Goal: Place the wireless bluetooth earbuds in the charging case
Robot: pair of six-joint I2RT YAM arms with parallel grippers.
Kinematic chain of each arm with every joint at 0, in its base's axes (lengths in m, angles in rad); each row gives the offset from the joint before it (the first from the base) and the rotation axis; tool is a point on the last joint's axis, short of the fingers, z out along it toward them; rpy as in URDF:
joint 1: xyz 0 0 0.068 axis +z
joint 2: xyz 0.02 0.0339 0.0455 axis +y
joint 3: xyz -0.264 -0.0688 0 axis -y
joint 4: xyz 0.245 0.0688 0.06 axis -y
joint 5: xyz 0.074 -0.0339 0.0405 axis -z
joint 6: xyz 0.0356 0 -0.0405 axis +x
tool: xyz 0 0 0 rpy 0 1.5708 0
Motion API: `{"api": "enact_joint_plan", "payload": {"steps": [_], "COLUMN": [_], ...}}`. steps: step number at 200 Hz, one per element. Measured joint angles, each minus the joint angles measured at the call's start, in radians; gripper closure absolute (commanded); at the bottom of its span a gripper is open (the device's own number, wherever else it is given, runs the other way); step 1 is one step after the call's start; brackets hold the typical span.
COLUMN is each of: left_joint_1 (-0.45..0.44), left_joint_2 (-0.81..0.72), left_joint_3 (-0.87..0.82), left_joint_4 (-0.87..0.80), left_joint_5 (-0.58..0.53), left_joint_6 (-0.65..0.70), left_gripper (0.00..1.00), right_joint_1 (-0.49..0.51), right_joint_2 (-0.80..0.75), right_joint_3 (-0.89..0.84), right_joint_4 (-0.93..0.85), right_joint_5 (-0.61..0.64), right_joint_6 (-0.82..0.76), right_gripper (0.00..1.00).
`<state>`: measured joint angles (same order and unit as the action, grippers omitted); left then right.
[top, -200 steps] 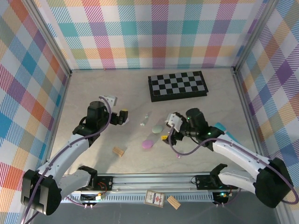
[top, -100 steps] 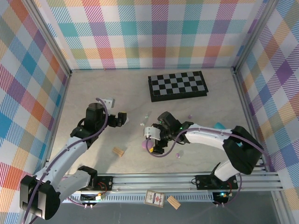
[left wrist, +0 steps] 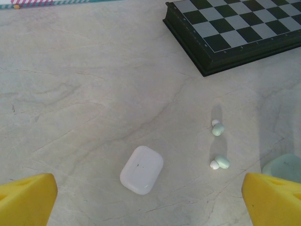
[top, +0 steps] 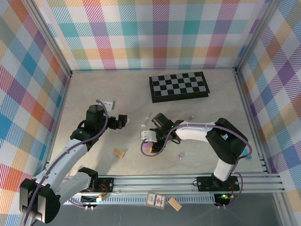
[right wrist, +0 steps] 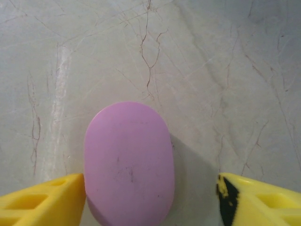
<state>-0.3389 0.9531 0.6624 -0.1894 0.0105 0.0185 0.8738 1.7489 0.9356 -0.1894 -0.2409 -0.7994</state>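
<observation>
Marbled tabletop [top: 117, 92], plaid walls [top: 150, 33], purple case [right wrist: 129, 162]

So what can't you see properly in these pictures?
Purple case, right wrist view: its lower end runs off the bottom edge.
Pale green case, left wrist view: mostly cut off by the right edge.
Purple earbud, top view: too small to show its shape.

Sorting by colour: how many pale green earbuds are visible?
2 pale green earbuds in the left wrist view, right of the white case: one toward the chessboard, the other nearer. Others may be hidden.
</observation>
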Motion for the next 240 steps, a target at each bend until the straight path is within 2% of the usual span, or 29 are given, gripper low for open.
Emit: {"api": "enact_joint_plan", "payload": {"steps": [37, 50, 130, 170, 219, 230, 240], "left_joint_1": [0.0, 0.0, 0.0, -0.012, -0.084, -0.097, -0.105], "left_joint_2": [0.0, 0.0, -0.001, -0.071, -0.138, -0.129, -0.118], "left_joint_3": [0.0, 0.0, 0.0, -0.024, -0.013, 0.002, 0.016], "left_joint_4": [0.0, 0.0, -0.003, 0.02, 0.076, 0.076, 0.076], "left_joint_5": [0.0, 0.0, 0.018, 0.11, 0.332, 0.395, 0.456], "left_joint_6": [0.0, 0.0, 0.008, 0.076, 0.211, 0.241, 0.267], "left_gripper": [0.0, 0.0, 0.0, 0.0, 0.0, 0.1, 0.12], "right_joint_1": [0.0, 0.0, -0.01, -0.072, -0.204, -0.23, -0.248], "right_joint_2": [0.031, 0.038, 0.018, -0.142, -0.354, -0.385, -0.406], "right_joint_3": [0.031, 0.035, 0.041, 0.04, 0.062, 0.084, 0.106], "right_joint_4": [-0.015, -0.018, -0.059, -0.102, -0.204, -0.239, -0.268], "right_joint_5": [-0.019, -0.026, -0.033, -0.063, -0.132, -0.157, -0.182], "right_joint_6": [-0.003, -0.005, 0.006, 0.046, 0.082, 0.082, 0.082], "right_gripper": [0.44, 0.53, 0.65, 0.66, 0.67, 0.67, 0.68]}}
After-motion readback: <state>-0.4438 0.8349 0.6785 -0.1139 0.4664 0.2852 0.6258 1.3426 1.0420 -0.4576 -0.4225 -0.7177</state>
